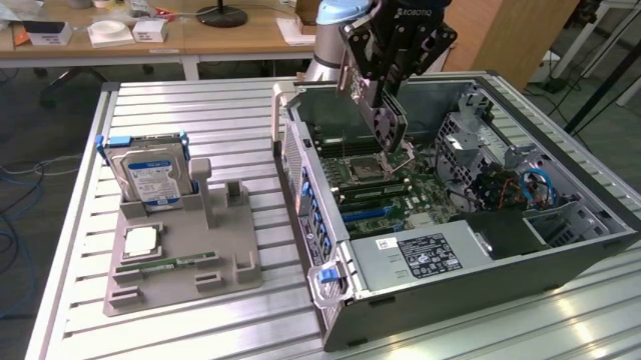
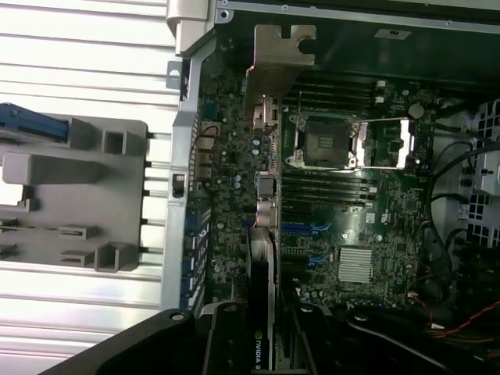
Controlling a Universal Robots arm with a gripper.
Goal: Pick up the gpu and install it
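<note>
My gripper (image 1: 386, 101) hangs over the open computer case (image 1: 601, 217), shut on the gpu (image 1: 391, 131). The card is held on edge and points down toward the motherboard (image 1: 386, 191), near the processor socket (image 1: 361, 171), with a gap still showing below it. In the wrist view the gpu (image 2: 264, 234) runs edge-on between my fingers (image 2: 226, 348), and its silver end bracket (image 2: 277, 58) sits at the far end, close to the case's rear wall. My gripper (image 2: 266, 344) grips the card around its middle. Under the card lie the motherboard (image 2: 367, 226) and its blue slots (image 2: 301, 229).
On the exterior view's left a grey holder tray (image 1: 236, 274) carries a hard drive with a blue-white label (image 1: 150, 176), a processor chip (image 1: 140, 240) and a green memory stick (image 1: 165, 264). Cables and a drive cage (image 1: 521, 187) fill the case's right part. A slatted metal table (image 1: 191, 112) lies beneath.
</note>
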